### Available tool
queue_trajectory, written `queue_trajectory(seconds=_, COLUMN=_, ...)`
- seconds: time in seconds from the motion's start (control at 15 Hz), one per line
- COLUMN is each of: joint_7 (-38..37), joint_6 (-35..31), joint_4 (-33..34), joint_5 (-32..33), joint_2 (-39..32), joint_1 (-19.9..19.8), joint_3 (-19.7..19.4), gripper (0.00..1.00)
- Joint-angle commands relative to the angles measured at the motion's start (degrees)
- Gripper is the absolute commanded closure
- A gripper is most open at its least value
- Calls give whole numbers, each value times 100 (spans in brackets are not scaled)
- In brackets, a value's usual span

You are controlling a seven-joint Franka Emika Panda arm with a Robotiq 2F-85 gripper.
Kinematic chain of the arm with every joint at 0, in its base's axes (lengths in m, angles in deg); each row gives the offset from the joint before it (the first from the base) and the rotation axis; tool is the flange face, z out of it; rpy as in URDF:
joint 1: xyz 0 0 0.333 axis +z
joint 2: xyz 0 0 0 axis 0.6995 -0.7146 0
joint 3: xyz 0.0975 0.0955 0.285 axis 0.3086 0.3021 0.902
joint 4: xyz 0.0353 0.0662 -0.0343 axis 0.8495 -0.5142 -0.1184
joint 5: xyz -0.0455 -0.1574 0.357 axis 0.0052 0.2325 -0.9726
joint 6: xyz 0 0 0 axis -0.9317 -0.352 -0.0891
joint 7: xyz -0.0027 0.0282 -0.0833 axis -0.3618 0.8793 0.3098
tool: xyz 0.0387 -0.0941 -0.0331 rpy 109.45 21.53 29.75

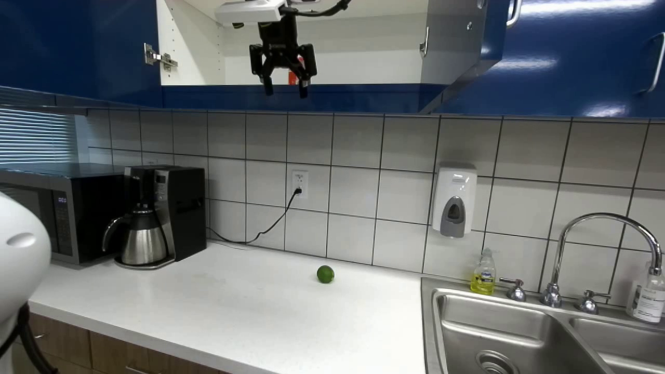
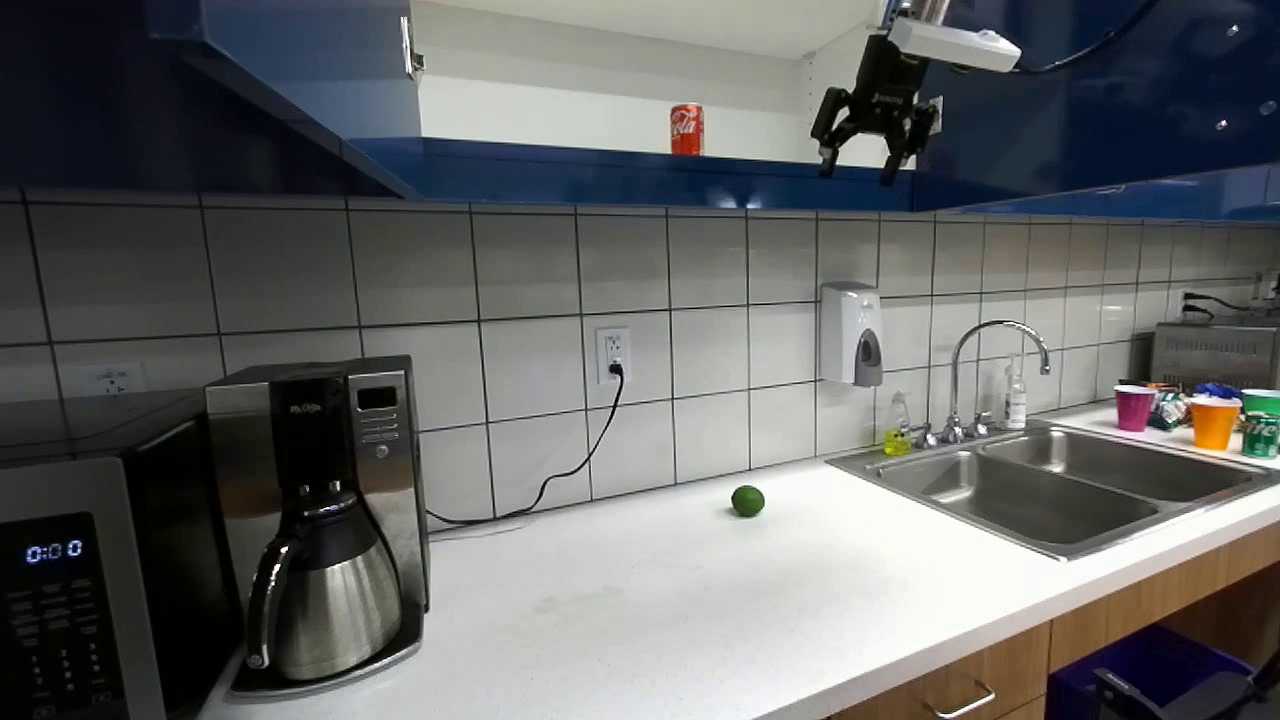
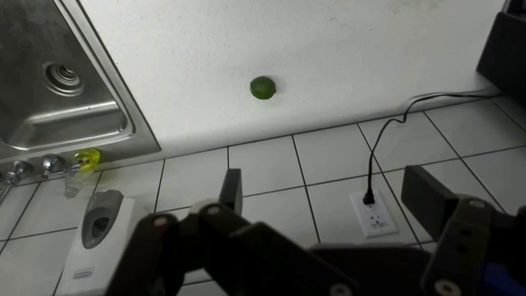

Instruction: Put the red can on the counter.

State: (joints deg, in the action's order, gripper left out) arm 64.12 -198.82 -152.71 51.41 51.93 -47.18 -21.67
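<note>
The red can [image 2: 687, 130] stands upright on the shelf of the open blue cabinet. In an exterior view it is mostly hidden behind the gripper, with a red strip of the can [image 1: 292, 78] showing between the fingers. The off-white counter [image 1: 234, 311] lies below, also seen in an exterior view [image 2: 600, 610] and in the wrist view [image 3: 185, 53]. My gripper [image 1: 286, 91] is open and empty, pointing down in front of the cabinet's lower edge, apart from the can. It also shows in an exterior view [image 2: 858, 172] and the wrist view [image 3: 328, 193]. The can is out of the wrist view.
A green fruit [image 2: 747, 501] sits on the counter near the tiled wall. A coffee maker [image 1: 176, 213] and microwave [image 2: 90, 560] stand at one end, a steel sink [image 1: 431, 311] at the other. The cabinet's blue shelf edge [image 2: 600, 178] and open door [image 1: 457, 47] flank the can.
</note>
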Motion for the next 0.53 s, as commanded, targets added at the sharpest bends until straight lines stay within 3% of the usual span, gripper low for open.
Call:
queue_trajectory(seconds=0.0, joint_7=-112, joint_6=149, joint_4=595, joint_5=-179, joint_2=-154, joint_1=60, joint_3=97, gripper=0)
queue_trajectory(seconds=0.47, joint_7=-395, joint_6=54, joint_4=1470, joint_5=-179, joint_2=-635, joint_1=71, joint_3=259, gripper=0)
